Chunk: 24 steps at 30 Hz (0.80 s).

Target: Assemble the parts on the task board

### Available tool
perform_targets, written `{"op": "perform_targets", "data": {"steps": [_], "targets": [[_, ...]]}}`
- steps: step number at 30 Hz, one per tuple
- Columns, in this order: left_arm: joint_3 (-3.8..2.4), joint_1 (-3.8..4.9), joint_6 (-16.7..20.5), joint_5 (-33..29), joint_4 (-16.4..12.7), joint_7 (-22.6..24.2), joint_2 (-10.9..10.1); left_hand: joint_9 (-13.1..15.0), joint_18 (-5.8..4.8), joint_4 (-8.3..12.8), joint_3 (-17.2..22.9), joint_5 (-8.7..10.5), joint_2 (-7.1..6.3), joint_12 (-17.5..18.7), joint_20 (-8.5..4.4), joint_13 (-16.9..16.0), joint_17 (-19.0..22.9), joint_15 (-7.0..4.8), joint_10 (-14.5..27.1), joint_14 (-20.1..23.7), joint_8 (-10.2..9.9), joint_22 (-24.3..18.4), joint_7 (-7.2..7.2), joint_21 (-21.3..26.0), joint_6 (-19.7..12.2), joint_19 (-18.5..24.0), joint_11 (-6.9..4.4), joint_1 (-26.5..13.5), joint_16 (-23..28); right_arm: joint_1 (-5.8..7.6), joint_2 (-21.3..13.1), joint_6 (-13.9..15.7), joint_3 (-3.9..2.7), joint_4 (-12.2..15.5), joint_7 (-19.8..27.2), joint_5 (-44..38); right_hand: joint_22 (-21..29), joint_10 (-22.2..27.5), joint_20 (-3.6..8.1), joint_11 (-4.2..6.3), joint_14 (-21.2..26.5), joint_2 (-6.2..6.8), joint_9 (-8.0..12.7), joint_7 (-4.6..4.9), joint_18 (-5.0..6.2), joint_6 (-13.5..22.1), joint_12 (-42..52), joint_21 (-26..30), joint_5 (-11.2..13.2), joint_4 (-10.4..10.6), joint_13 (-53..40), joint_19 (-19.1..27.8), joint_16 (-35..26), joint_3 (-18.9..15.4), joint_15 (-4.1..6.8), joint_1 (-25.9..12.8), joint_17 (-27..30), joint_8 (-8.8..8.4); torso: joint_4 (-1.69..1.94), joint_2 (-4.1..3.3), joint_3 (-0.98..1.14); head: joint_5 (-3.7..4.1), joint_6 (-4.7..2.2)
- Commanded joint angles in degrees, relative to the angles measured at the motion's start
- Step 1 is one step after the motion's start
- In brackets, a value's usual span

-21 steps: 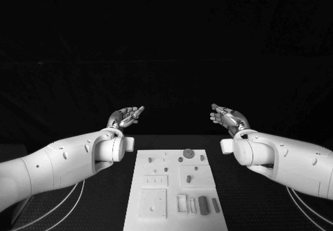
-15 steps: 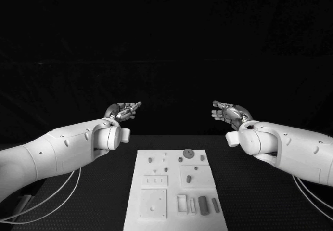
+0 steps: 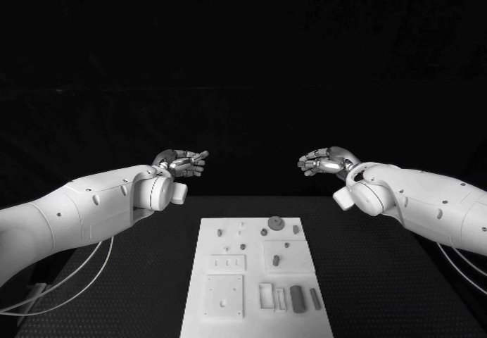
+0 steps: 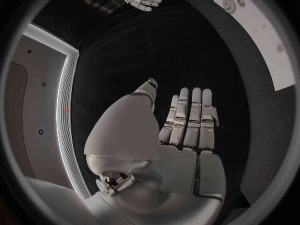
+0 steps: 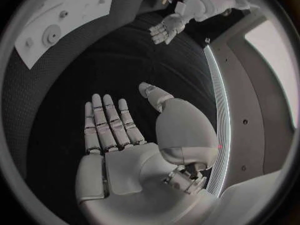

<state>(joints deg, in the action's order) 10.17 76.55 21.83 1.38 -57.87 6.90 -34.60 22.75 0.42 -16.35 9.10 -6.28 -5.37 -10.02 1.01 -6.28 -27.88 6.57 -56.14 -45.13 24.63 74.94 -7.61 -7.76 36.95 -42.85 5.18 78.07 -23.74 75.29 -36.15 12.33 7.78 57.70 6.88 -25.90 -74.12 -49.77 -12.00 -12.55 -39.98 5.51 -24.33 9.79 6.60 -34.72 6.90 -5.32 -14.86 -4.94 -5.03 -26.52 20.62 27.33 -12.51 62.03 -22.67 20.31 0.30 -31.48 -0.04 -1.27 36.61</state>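
Since both hands are raised beyond the board's far end, nothing is held: left hand [image 3: 181,163] and right hand [image 3: 326,162] have fingers extended, empty. Parts [image 3: 296,298] sit on the white board [image 3: 203,310] mid-bench, well below them (likely small, stiff, light; pinch by the sides).

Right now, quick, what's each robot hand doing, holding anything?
Left robot hand: open, fingers straight, holding nothing, raised beyond the task board.
Right robot hand: open, fingers extended, holding nothing, also raised beyond the board.
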Motion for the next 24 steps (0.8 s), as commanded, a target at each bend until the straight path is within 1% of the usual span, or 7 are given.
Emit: {"op": "perform_targets", "data": {"steps": [1,7,10,11,14,19,24], "targets": [[-0.04,0.17,-3.8,1.9,-0.8,-0.3,-0.4,-0.4,0.65,-0.1,-1.2,-0.37,0.61,0.1,-0.32,0.0,-0.2,-0.32,-1.3,-0.7,-0.2,0.3,0.41,0.2,2.0,-0.7,-0.37,1.6,0.4,-0.65,0.9,-2.6,0.04,-0.9,0.1,-21.9,1.9,-9.6,-0.47,2.68,-8.9,2.43,-0.1,1.16,4.81,-9.0,1.4,-1.3,5.0,-4.4,-1.0,-9.6,2.8,7.1,2.9,2.5,-2.8,2.0,0.05,0.01,0.09,-0.04,-0.06],[-0.05,0.18,-4.9,2.6,-3.7,-0.1,-1.9,-1.2,-0.17,-0.1,-2.9,-0.65,1.21,1.4,-1.08,0.6,-0.6,-1.18,-2.7,-4.0,-1.2,0.0,0.44,0.9,3.9,-1.4,-0.57,4.3,0.4,-0.91,2.1,-2.4,0.02,-1.1,-0.3,-31.3,1.8,-12.0,-0.72,3.31,-14.2,3.43,0.2,0.66,7.3,-10.9,0.3,-3.5,6.6,-4.4,-0.9,-15.1,4.3,10.4,5.3,2.9,-5.3,1.42,0.29,-0.61,0.24,0.15,-0.98],[-0.05,0.18,-5.2,2.6,-5.4,0.0,-2.6,-1.4,-0.38,-0.2,-3.3,-1.01,1.46,1.4,-1.2,0.5,-0.6,-1.19,-3.7,-4.2,-1.4,0.0,0.15,1.1,4.4,-1.6,-0.47,4.8,0.8,-0.91,2.1,-2.3,0.0,-0.4,-0.9,-35.7,1.5,-13.2,-0.67,3.66,-17.2,3.57,0.1,0.56,8.32,-11.6,0.1,-4.9,7.1,-4.7,-1.0,-18.0,5.5,10.6,6.66,2.9,-6.7,1.3,0.49,-1.16,0.39,0.15,-2.16],[-0.05,0.18,-5.6,2.5,-5.9,0.3,-2.6,-1.5,-0.42,-0.2,-3.6,-1.12,1.49,1.5,-1.22,0.5,-0.6,-1.17,-4.0,-4.3,-1.6,0.0,-0.11,1.2,4.5,-1.7,-0.31,4.8,0.9,-0.91,2.0,-1.9,0.0,-0.3,-1.0,-37.5,1.4,-13.7,-0.4,3.79,-18.2,3.6,0.1,0.53,8.4,-11.7,0.0,-5.5,7.2,-4.8,-1.0,-19.2,5.8,10.7,7.22,2.8,-7.4,1.19,0.62,-1.33,0.4,0.23,-2.69],[-0.05,0.18,-6.0,2.5,-7.9,0.4,-3.1,-1.8,-0.42,-0.3,-4.0,-1.21,1.37,2.0,-1.11,0.8,-0.5,-0.91,-4.0,-4.1,-2.2,0.0,-0.67,1.4,4.2,-1.7,0.06,4.6,1.5,-0.92,2.3,-1.7,0.0,-0.4,-1.4,-41.1,1.1,-14.7,0.45,4.14,-20.6,3.91,0.1,0.49,8.4,-12.1,-0.2,-6.9,7.6,-5.2,-1.1,-21.7,6.7,10.9,8.42,2.9,-8.9,1.04,1.22,-1.69,0.33,0.99,-3.16],[-0.06,0.2,-5.5,2.6,-11.3,0.5,-4.5,-2.1,-0.34,-0.3,-4.4,-1.22,1.31,2.9,-0.8,1.1,-0.4,-0.47,-3.6,-3.5,-2.9,0.0,-0.76,1.8,4.0,-1.6,0.23,4.6,2.4,-1.53,3.4,-1.1,0.0,-1.1,-2.0,-46.0,1.1,-16.4,1.98,4.73,-24.2,4.55,0.0,0.58,8.4,-12.4,-0.7,-8.6,8.1,-5.9,-1.2,-25.9,7.8,10.7,10.13,2.5,-11.7,0.62,1.81,-2.74,0.31,1.23,-2.94],[-0.09,0.68,-5.3,2.8,-14.1,0.5,-6.0,-2.2,-0.28,-0.3,-4.5,-1.2,1.21,3.1,-0.72,1.2,-0.4,-0.37,-3.5,-3.4,-3.0,0.0,-0.85,1.8,3.9,-1.6,0.33,4.5,2.6,-2.52,4.3,-1.0,0.0,-0.5,-2.8,-51.0,1.1,-17.2,2.4,5.06,-25.5,5.13,0.0,0.72,8.4,-12.5,-0.7,-8.9,8.1,-6.2,-1.5,-27.2,8.1,10.1,10.59,2.2,-12.9,0.45,2.2,-3.77,0.21,1.47,-2.35]]}}
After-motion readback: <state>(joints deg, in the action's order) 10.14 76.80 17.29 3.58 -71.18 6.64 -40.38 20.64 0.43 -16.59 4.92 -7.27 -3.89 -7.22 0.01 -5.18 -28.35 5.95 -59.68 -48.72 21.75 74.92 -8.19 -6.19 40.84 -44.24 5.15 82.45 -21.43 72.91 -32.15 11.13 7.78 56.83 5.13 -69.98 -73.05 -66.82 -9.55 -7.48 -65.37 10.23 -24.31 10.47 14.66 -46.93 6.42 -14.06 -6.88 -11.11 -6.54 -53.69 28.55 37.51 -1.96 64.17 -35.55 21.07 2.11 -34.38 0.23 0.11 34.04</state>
